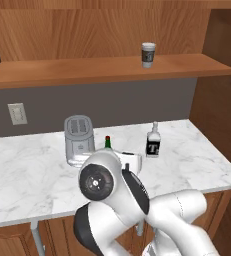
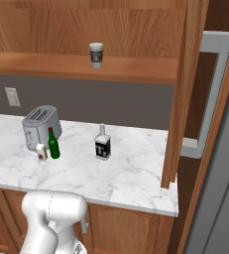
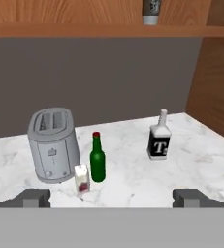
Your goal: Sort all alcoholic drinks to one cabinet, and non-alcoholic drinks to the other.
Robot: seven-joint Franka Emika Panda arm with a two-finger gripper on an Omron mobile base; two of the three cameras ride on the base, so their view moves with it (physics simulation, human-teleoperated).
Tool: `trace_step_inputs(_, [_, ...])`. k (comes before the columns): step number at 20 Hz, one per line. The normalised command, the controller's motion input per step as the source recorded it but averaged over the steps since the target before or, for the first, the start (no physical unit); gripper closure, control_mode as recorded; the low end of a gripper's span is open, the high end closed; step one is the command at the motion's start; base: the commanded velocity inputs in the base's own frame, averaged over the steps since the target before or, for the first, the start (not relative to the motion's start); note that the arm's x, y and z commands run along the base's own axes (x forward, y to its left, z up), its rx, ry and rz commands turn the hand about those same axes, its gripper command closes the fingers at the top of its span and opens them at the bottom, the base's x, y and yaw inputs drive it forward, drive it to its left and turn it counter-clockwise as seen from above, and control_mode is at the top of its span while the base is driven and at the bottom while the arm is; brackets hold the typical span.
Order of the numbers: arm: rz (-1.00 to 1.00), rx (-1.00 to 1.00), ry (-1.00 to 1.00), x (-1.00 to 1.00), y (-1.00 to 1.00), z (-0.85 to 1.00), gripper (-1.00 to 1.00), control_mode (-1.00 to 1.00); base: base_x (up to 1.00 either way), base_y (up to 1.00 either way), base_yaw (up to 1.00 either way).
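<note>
On the marble counter [image 3: 133, 179], a slim dark-green bottle [image 3: 97, 159] with a red cap stands upright, and a small white carton [image 3: 82, 178] with a red mark stands just left of it. A clear squarish bottle [image 3: 159, 142] with a black label stands apart to the right. The base views show the green bottle [image 2: 53, 144], the carton [image 2: 41, 151] and the clear bottle [image 2: 102, 143] [image 1: 153, 141] too. A paper coffee cup [image 1: 148, 54] [image 2: 96, 54] sits on the wooden cabinet shelf [image 1: 87, 70] above. My gripper [image 3: 112, 198] hovers in front of the counter, open, its fingertips [image 3: 33, 197] wide apart and holding nothing.
A grey toaster [image 3: 53, 144] [image 1: 79, 135] stands just left of the green bottle and carton. A wooden side panel [image 2: 178, 99] bounds the counter on the right. A wall outlet [image 1: 17, 113] is on the grey backsplash. My arm [image 1: 112, 185] hides the counter's front middle.
</note>
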Motion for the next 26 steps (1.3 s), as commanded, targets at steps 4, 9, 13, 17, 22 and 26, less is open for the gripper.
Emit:
trace_step_inputs(4, [0.00, 0.12, 0.00, 0.10, 0.13, -0.29, -1.00, -1.00, 0.00, 0.00, 0.00])
trace_step_inputs(9, [-0.02, 0.12, 0.00, 0.27, 0.02, -0.19, -1.00, -1.00, 0.00, 0.00, 0.00])
trace_step_inputs(13, [-0.14, 0.01, 0.00, 0.24, 0.12, -0.14, -1.00, -1.00, 0.00, 0.00, 0.00])
trace_step_inputs(17, [-0.21, -0.05, 0.00, 0.16, 0.16, -0.11, -1.00, -1.00, 0.00, 0.00, 0.00])
trace_step_inputs(22, [-0.21, -0.07, 0.08, 0.28, 0.06, -0.10, -1.00, -1.00, 0.00, 0.00, 0.00])
trace_step_inputs(26, [-0.10, -0.06, 0.16, 0.34, 0.00, -0.14, -1.00, -1.00, 0.00, 0.00, 0.00])
